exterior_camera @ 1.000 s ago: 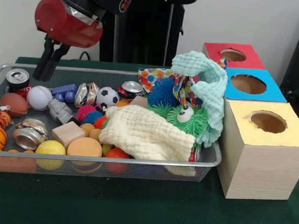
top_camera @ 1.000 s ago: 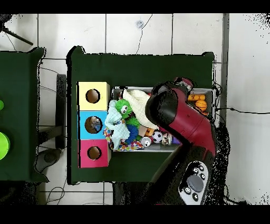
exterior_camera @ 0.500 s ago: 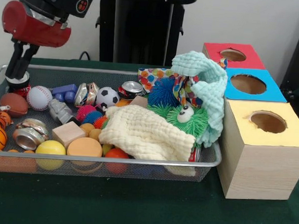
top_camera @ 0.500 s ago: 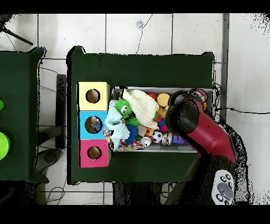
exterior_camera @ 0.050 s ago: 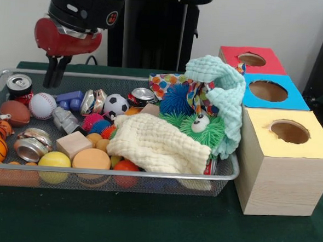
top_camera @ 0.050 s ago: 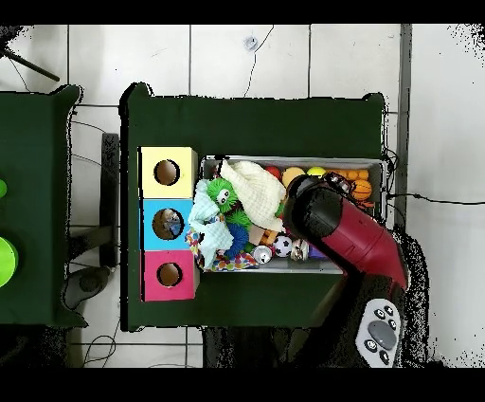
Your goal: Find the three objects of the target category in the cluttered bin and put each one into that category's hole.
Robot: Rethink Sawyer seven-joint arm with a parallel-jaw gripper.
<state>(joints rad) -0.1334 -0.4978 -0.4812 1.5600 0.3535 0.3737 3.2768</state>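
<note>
**Pincer.** One, mine, black (exterior_camera @ 0.050 s ago: 53,84), hanging in the upper left of the front view over the far left end of the wire-mesh bin (exterior_camera @ 0.050 s ago: 147,174). It is carrying nothing. It is closed. In the overhead view my own red arm is covering it.

**Key relation.** The upright red drink can with the silver top (exterior_camera @ 0.050 s ago: 19,85) is standing just below and to the left of the pincer. They are near each other but not touching. The can's long axis is running vertically. I am judging it the likeliest pick, since the task does not name the category.

**Count, cans.**
- One upright.
- Three crushed, as far as I can tell: a silver one at lower left (exterior_camera @ 0.050 s ago: 30,147), one beside the soccer ball (exterior_camera @ 0.050 s ago: 93,101), and a red-and-silver one at centre (exterior_camera @ 0.050 s ago: 141,96).

**Count, sport balls.**
- One white baseball (exterior_camera @ 0.050 s ago: 42,105).
- One black-and-white soccer ball (exterior_camera @ 0.050 s ago: 116,104).
- One brown football.
- One orange basketball.

**Count, hole boxes.** Three, standing at the right on the green bench (exterior_camera @ 0.050 s ago: 144,224).
- Yellow-topped (exterior_camera @ 0.050 s ago: 288,161).
- Blue-topped (exterior_camera @ 0.050 s ago: 270,92).
- Red-topped (exterior_camera @ 0.050 s ago: 252,59).
</note>
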